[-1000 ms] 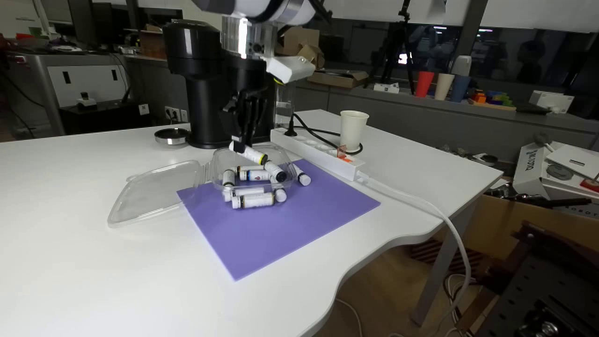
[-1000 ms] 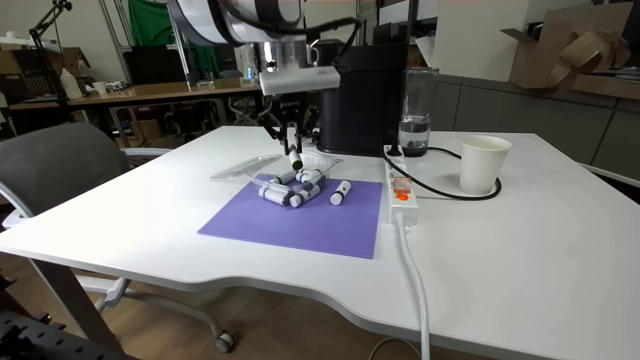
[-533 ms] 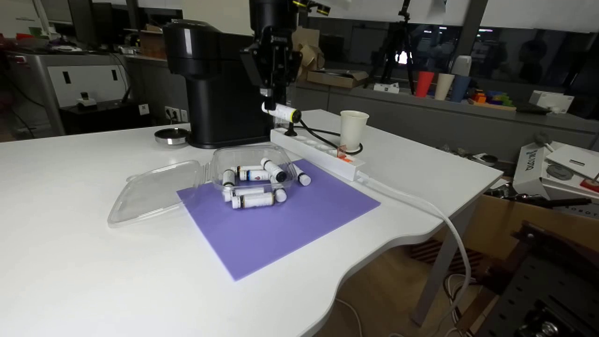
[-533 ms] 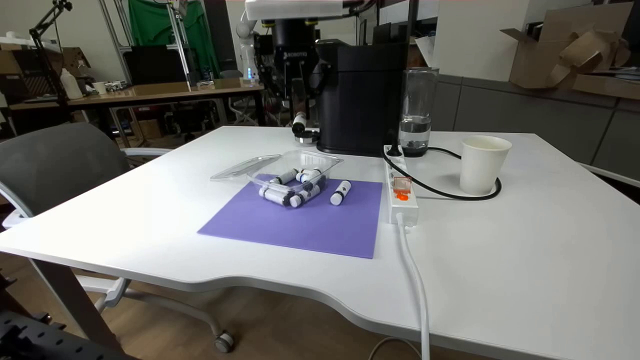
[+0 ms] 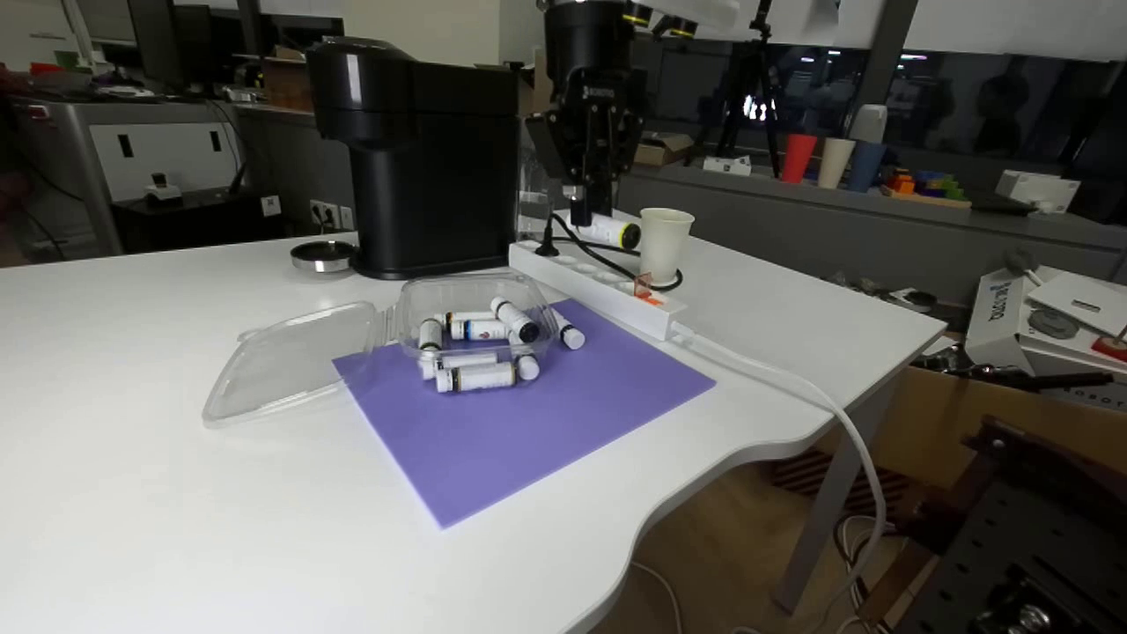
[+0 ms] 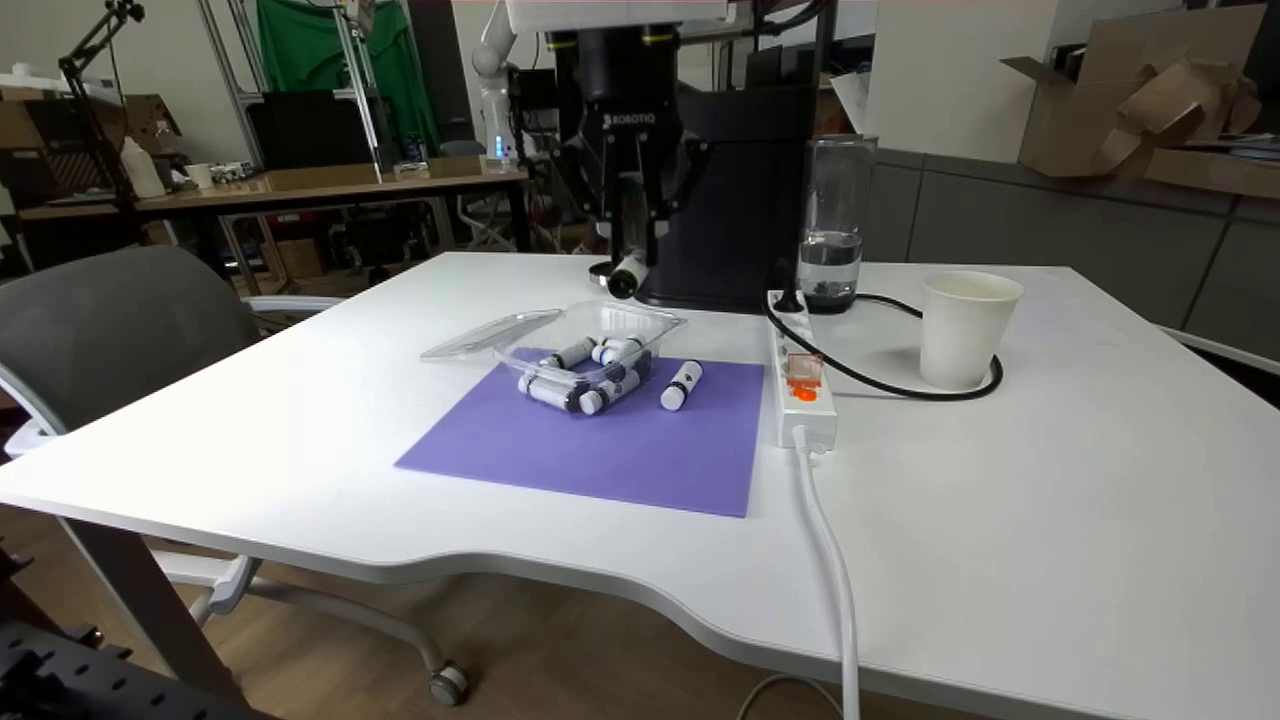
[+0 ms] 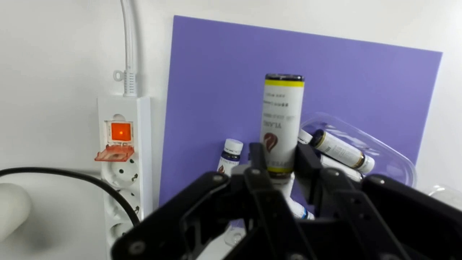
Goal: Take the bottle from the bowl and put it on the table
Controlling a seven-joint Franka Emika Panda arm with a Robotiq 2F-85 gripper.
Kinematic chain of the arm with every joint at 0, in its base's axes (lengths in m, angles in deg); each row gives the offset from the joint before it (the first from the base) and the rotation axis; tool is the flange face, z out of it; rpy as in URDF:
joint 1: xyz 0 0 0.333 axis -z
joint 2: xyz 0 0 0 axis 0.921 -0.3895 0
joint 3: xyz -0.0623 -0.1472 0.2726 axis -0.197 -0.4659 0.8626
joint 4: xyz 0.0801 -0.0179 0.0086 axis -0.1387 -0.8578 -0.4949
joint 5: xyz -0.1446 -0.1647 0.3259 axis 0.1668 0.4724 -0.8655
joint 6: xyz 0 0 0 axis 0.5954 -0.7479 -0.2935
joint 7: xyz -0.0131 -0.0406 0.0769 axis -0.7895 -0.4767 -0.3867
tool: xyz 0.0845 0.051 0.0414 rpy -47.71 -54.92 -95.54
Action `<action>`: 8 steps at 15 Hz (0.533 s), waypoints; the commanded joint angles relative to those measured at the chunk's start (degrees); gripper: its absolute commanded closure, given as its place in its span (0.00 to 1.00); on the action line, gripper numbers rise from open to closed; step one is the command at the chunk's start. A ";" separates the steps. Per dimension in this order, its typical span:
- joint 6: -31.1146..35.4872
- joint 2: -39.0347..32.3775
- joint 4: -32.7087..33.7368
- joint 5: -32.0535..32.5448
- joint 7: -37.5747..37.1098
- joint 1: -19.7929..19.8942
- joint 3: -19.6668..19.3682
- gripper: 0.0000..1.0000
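The bottle (image 7: 283,115), white with yellow bands and a dark end, is held in my gripper (image 7: 278,153), whose fingers press its sides. In both exterior views my gripper (image 5: 590,211) (image 6: 633,240) holds the bottle (image 5: 612,231) (image 6: 629,272) in the air, tilted with the dark end outward. The bowl is a clear plastic container (image 5: 519,286) with its lid folded open; it also shows in the wrist view (image 7: 391,151). Several like bottles lie in and around it. The white table (image 5: 264,502) (image 6: 320,420) spreads around the purple mat.
The purple mat (image 5: 519,449) lies under the container. A loose bottle (image 6: 682,385) lies on it beside the container. A white power strip (image 6: 808,420) with a black plug cable stands beside the mat. A paper cup (image 6: 966,330), a black coffee machine (image 5: 440,167) and a glass vessel (image 6: 832,225) stand behind.
My gripper lifted the bottle up from over the container, then moved right in both exterior views and came down a little. The other bottles and the container look unmoved.
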State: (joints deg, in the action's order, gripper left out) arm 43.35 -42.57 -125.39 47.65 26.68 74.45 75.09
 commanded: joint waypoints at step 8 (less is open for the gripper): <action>20.43 -4.14 -12.83 -0.95 1.18 3.38 -2.43 0.93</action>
State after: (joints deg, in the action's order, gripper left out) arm 60.10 -45.32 -136.80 47.52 27.21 76.65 72.54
